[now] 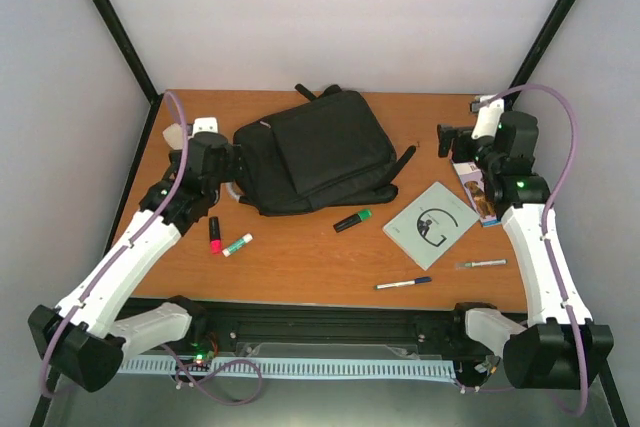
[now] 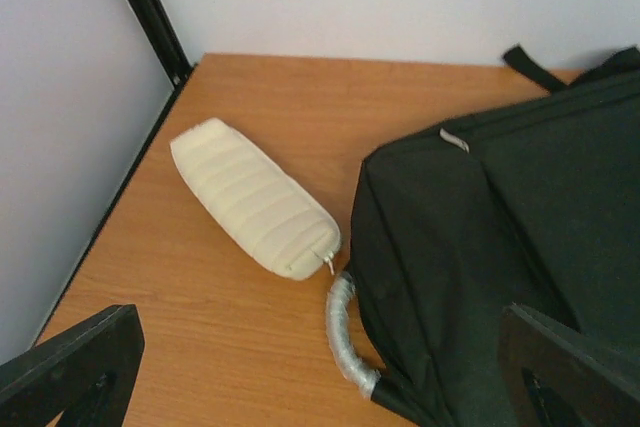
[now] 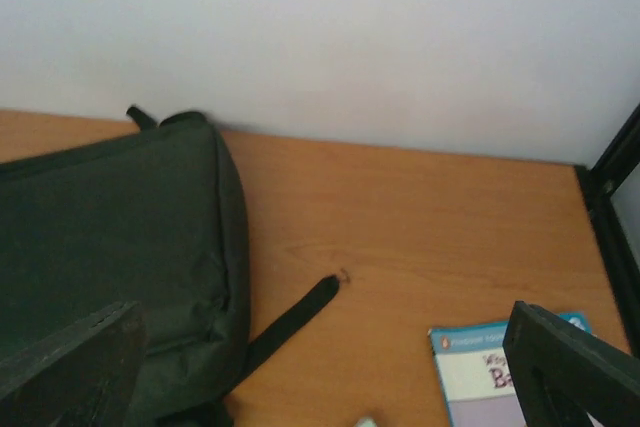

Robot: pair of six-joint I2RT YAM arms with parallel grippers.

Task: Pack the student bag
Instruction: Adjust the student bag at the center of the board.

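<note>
The student bag is a large black backpack lying flat at the table's back centre. It also shows in the left wrist view and the right wrist view. Its silvery-grey handle curves out at its left edge. My left gripper is open and empty just left of the bag, and in the left wrist view the handle lies between the jaws. My right gripper is open and empty to the right of the bag. In the right wrist view it hovers near a loose strap.
A cream pencil pouch lies left of the bag. In front are a pink highlighter, a white marker, a green highlighter, a pale notebook and two pens. A small book lies under the right arm.
</note>
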